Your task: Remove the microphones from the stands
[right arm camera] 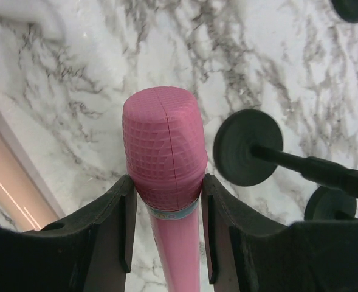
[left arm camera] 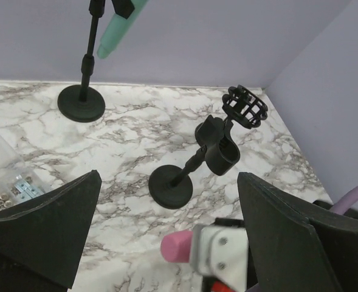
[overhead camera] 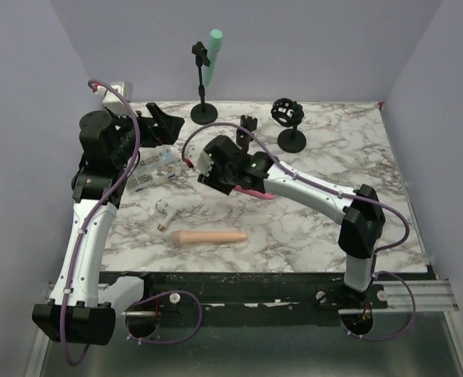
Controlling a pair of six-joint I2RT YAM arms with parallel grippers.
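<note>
My right gripper (right arm camera: 166,198) is shut on a pink microphone (right arm camera: 163,143), just below its gridded head, and holds it above the marble table. In the top view that gripper (overhead camera: 209,166) is mid-table, with the pink handle (overhead camera: 261,193) showing under the arm. The small black stand with an empty clip (left arm camera: 218,152) stands just beyond it, apart from the microphone. My left gripper (left arm camera: 168,182) is open and empty, at the back left in the top view (overhead camera: 159,119). A mint-green microphone (overhead camera: 211,56) sits in the tall stand (overhead camera: 203,112) at the back.
A stand with a black shock mount (overhead camera: 288,118) is at the back right. A peach microphone (overhead camera: 211,237) lies on the table near the front. A clear box of small parts (overhead camera: 154,169) lies at the left, under the left arm.
</note>
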